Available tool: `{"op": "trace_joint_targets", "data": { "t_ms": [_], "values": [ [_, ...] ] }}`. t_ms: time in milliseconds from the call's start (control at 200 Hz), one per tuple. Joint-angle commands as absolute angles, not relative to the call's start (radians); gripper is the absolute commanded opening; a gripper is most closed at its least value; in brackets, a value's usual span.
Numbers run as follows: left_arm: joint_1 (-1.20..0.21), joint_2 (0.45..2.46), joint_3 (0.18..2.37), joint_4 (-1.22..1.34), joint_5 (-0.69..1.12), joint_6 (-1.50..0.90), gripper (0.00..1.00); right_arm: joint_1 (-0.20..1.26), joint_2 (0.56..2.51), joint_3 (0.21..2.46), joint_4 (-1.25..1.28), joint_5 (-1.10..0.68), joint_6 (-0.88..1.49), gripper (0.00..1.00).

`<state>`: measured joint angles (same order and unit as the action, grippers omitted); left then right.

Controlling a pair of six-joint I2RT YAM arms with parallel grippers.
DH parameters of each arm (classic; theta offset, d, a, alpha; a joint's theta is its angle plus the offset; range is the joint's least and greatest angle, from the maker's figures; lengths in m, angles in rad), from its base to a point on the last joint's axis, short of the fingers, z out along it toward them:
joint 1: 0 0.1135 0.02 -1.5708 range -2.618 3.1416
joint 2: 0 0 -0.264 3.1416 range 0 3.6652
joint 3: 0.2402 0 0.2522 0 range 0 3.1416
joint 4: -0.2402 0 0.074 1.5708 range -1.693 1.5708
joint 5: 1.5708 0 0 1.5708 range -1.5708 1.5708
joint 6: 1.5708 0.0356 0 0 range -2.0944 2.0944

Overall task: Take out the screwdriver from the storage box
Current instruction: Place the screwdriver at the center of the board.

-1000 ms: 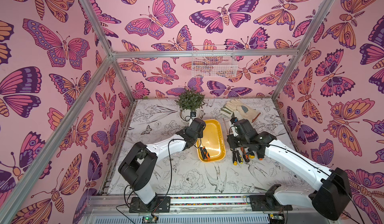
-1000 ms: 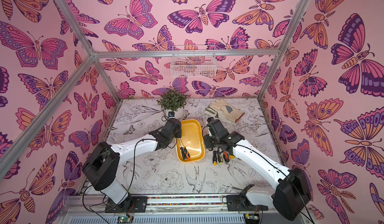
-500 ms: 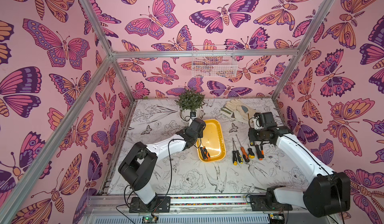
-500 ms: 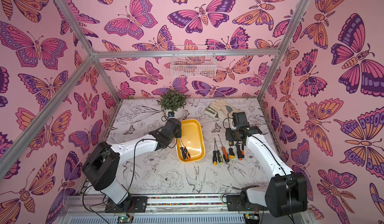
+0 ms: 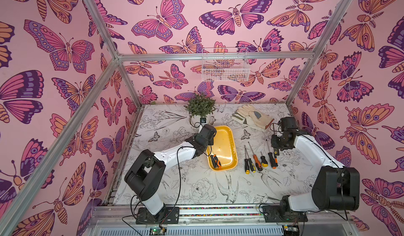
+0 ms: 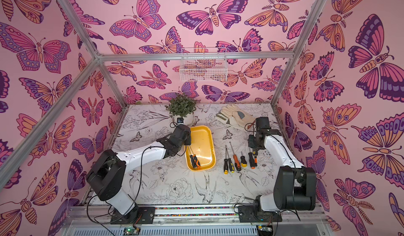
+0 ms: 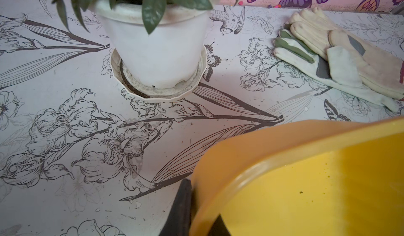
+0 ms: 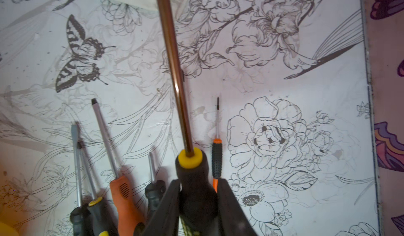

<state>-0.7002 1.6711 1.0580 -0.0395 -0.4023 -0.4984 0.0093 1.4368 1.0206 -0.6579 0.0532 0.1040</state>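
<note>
Two screwdrivers (image 5: 215,161) lie in the near corner of the yellow storage box (image 5: 225,143). My left gripper (image 7: 201,215) pinches its left rim tight. My right gripper (image 8: 197,188) is clamped on a black-handled screwdriver (image 8: 189,158), right of the box, beside six more (image 5: 256,161) rowed on the table (image 5: 196,191).

Twin overhead views, plus two close wrist cameras.
Both top views share nearly the whole scene, looking steeply down from the front, table (image 5: 196,191) lower middle; left wrist skims the storage box (image 7: 262,143) rim, right wrist hugs the yellow-collared screwdriver (image 8: 192,176).
</note>
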Motion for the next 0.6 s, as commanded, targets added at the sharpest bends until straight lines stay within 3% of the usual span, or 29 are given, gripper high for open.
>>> {"op": "trace_joint_targets", "data": {
  "t_ms": [0, 596],
  "values": [
    [-0.693, 1.670, 1.077, -0.044, -0.384, -0.498, 0.00, -0.027, 1.456, 1.023, -0.659, 0.083, 0.093, 0.00],
    [-0.693, 1.665, 1.072, -0.041, -0.376, -0.489, 0.00, -0.139, 1.606, 1.015, -0.644, 0.101, 0.092, 0.00]
  ]
}}
